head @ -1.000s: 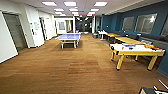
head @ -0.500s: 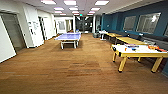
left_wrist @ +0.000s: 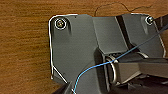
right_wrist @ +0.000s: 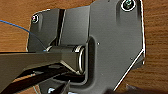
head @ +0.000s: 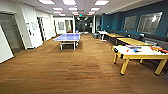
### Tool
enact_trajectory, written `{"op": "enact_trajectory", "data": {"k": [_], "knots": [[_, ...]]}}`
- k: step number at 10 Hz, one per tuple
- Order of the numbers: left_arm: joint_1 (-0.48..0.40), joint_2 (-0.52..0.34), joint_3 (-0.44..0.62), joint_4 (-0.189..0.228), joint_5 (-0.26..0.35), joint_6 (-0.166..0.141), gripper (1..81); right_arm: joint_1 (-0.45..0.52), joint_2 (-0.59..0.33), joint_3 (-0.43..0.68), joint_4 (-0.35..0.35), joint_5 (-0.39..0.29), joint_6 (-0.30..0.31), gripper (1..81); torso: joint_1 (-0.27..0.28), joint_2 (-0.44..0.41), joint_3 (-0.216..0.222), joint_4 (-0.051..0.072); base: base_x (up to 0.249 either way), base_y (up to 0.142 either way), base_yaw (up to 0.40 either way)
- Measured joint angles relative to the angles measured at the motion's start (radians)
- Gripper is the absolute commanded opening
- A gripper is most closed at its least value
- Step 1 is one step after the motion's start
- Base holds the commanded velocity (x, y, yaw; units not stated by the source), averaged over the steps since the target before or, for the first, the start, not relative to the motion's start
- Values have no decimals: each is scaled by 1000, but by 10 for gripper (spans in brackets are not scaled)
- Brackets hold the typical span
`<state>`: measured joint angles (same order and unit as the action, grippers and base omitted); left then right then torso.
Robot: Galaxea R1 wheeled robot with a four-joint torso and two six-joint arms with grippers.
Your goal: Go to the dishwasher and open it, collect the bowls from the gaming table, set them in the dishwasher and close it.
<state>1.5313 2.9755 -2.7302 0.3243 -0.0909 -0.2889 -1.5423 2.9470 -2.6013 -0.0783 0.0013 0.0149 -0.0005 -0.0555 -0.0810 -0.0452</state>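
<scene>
Gaming table (head: 147, 51) at right; ping-pong table (head: 68, 37) ahead on wood floor (head: 75, 72).

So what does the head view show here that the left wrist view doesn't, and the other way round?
Head view alone: a long room with a blue table-tennis table in the middle distance, a white-topped table on yellow legs at the right carrying colourful items, more yellow-topped tables behind it along a dark blue wall, and ceiling lights.
Left wrist view alone: the robot's own dark plate seen close up, with a thin blue cable crossing it.
Both: the brown wood-look floor.
</scene>
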Motion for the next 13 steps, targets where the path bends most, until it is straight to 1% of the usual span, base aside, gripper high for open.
{"op": "enact_trajectory", "data": {"k": [5, 8, 12, 13], "knots": [[-1, 3, 0, 0, -2, 0, 811, 2, 0, -4, -5, 1, 0, 811, 0, 0, 0, 0, 268, 0, 0], [-1, 20, 2, 0, -3, 0, 811, 0, 0, -5, -10, 2, 0, 811, 0, 0, 0, 0, 268, 0, 0], [5, 3, -9, 0, 5, 0, 811, -3, 10, -6, -13, -1, 0, 811, 0, 0, 0, 0, 268, 0, 0], [1, 13, 4, 0, 0, 0, 811, 0, 0, -15, -12, 2, 0, 811, 0, 0, 0, 0, 268, 0, 0]]}}
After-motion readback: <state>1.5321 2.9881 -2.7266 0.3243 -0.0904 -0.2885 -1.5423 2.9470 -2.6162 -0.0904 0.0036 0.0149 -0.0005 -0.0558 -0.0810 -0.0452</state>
